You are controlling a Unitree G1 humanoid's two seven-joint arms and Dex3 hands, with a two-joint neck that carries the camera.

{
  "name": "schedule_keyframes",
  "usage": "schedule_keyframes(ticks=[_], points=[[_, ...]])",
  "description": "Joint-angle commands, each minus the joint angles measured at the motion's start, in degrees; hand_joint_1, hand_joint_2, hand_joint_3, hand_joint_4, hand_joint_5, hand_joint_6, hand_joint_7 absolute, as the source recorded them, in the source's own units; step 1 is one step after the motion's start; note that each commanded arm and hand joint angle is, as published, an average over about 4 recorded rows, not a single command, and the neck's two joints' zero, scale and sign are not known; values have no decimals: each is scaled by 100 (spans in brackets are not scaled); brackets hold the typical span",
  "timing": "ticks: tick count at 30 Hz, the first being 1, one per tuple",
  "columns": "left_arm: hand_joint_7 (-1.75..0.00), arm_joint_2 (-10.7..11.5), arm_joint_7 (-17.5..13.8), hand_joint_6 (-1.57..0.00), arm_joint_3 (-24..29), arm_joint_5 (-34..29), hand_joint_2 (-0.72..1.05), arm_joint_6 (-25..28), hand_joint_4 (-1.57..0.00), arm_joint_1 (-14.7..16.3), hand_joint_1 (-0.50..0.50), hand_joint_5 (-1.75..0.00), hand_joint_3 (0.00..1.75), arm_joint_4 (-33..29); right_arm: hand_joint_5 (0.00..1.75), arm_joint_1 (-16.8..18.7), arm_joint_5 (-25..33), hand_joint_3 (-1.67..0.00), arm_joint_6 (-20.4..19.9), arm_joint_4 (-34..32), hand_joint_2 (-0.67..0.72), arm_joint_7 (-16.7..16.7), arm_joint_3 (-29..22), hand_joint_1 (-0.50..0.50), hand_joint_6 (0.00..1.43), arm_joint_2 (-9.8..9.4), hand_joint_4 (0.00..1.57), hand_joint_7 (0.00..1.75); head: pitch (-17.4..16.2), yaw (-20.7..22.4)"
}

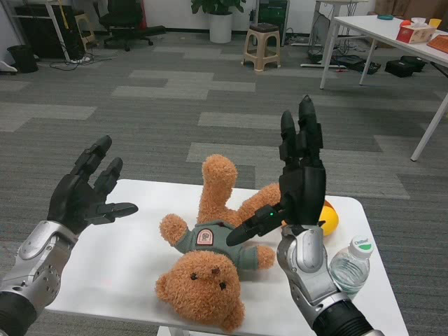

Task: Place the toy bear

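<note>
My 2 hands are up and spread, holding nothing — the left hand (87,190) hovers over the table's near-left edge with its fingers fanned apart, and the right hand (297,178) stands upright, fingers pointing to the ceiling, thumb stretched out toward the bear.

The toy bear (210,262) lies on its back between my hands, just beside the right thumb and well clear of the left palm. Its head points toward me, its legs away, and it wears a grey-green shirt with a badge on the chest. I judge that it sits in the gap between my palms so that both can close in from either side; the open fingers suit a soft, bulky body that needs a wide hold. Whether the right thumb touches its arm, I cannot tell.

Behind my right hand an orange-yellow ball (329,218) peeks out, and just right of my right wrist stands a clear water bottle (351,263) — close enough that a careless sweep could tip it.

The white table (133,269) is small and smooth. Beyond it runs grey striped carpet, with a beige stool (262,46), a potted plant (220,15), a black office chair (124,21) and another white table (392,31) at far right.
</note>
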Motion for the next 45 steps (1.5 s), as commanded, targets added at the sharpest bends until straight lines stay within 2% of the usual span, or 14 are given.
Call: schedule_keyframes(ticks=[1,9,33,36,45], points=[[-21,38,6,0,56,9,34,-12,0,-16,-17,0,9,22,0,101,48,0,-237,-221,72,-162,-154,-33,0,-56,0,0,-2,-3],[-21,69,6,0,93,5,34,-12,0,-21,-17,0,7,22,0,125,39,0,-457,-298,72,-366,-209,-33,0,-111,0,0,13,-9],[-21,100,6,0,150,9,34,-12,0,-82,-17,0,9,22,0,94,8,0,-536,-293,72,-383,-227,-33,0,-125,0,0,1,153],[-21,91,6,0,177,9,34,-12,0,-109,-17,0,4,24,0,50,2,0,-536,-245,72,-383,-227,-33,0,-133,0,0,-28,190],[-21,65,6,0,233,9,34,-12,0,-268,-15,0,9,104,0,-139,-5,0,-536,42,72,-383,-197,-33,0,-133,0,0,-56,181]])
